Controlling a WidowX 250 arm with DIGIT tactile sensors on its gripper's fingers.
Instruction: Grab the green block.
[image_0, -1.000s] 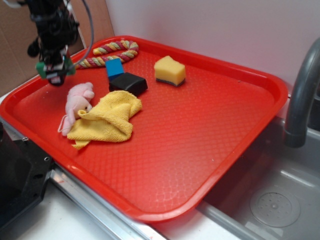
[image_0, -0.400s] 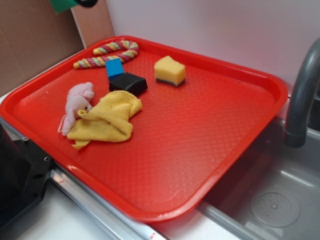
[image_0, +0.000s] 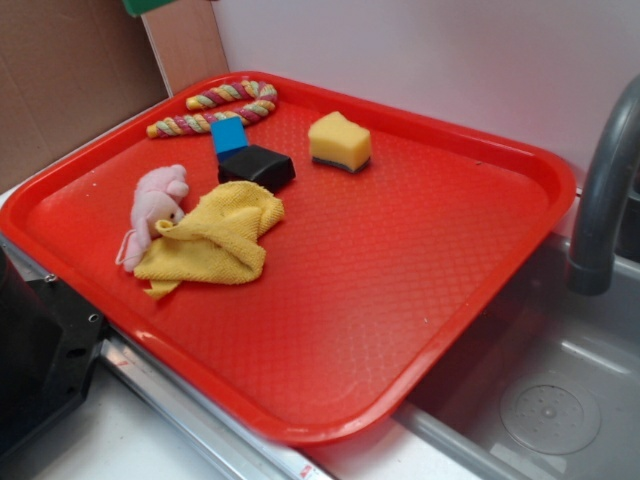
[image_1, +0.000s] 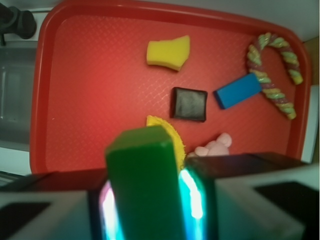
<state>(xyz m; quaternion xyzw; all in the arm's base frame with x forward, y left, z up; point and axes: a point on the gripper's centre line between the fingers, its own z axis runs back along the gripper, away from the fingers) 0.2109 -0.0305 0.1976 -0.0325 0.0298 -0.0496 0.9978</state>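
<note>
The green block stands upright between my two fingers in the wrist view, with my gripper shut on it, high above the red tray. In the exterior view only a green corner of the block shows at the top left edge of the frame. The gripper itself is out of that view.
On the tray lie a yellow cloth, a pink plush toy, a black block, a blue block, a yellow sponge and a striped rope. A grey faucet and a sink are at the right.
The gripper has risen from low over the tray's left side, carrying the green block up and nearly out of the exterior view. The things on the tray have not moved.
</note>
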